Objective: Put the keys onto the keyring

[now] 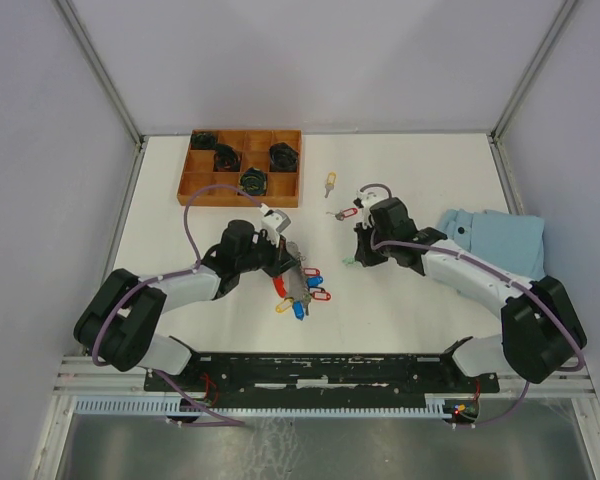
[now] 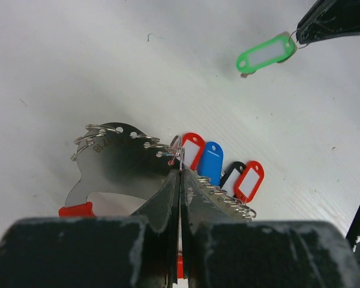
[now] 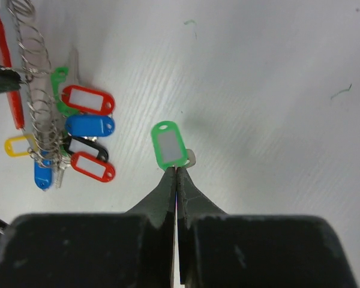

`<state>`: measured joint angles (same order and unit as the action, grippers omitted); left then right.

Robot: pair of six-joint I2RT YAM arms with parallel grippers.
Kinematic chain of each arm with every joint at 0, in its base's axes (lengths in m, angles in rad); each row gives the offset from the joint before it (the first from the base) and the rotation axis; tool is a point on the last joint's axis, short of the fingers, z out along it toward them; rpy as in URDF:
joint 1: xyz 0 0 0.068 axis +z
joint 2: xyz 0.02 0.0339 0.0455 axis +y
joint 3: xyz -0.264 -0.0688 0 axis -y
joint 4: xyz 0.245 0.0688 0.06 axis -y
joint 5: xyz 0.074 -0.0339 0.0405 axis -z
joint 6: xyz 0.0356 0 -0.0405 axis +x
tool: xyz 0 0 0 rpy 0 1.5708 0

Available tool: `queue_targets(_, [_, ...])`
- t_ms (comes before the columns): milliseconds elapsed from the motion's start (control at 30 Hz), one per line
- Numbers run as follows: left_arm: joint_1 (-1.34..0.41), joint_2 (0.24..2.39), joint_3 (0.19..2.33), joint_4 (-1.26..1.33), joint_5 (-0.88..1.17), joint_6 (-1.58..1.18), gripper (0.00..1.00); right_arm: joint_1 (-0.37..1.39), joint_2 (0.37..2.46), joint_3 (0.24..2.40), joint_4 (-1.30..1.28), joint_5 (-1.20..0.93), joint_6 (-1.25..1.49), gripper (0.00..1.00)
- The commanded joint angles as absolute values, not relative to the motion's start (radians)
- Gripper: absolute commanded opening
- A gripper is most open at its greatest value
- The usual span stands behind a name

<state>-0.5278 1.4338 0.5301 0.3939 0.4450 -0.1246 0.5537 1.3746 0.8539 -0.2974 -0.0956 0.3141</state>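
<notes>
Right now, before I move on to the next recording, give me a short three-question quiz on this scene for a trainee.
1. True or false: the right gripper is shut on the green-tagged key.
2. Fill in: the left gripper is shut on the ____.
3. Count: in the top view, how many tagged keys lie loose on the table, held by neither gripper and apart from the bunch?

Key:
1. True.
2. The keyring.
3. Two: the yellow-tagged key and the red-tagged key.
</notes>
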Motion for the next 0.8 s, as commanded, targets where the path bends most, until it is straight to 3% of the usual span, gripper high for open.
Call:
queue_targets(0, [-0.543,1.431,0.583,0.451,0.525,-0.067,0.03,0.574,1.382,0.873,-0.39,-0.014,0.261,0.01])
queue_targets(267, [-0.577,1.417,0.583,0.426,0.502,-0.016,0.03,0.576,1.438,0.843,-0.291,-0.035,0.246,0.01])
queue_targets(533, [-0.577,1.418,0.569,0.443,0.496,-0.017,0.03,0.582,1.505,0.8,-0.009,-0.061,0.293,0.01])
queue_targets(767, [-0.578,1.368,0.524,0.498,0.47,-0.028,0.03,0.582,1.546,0.812,-0.002,-0.035,0.301,0.01])
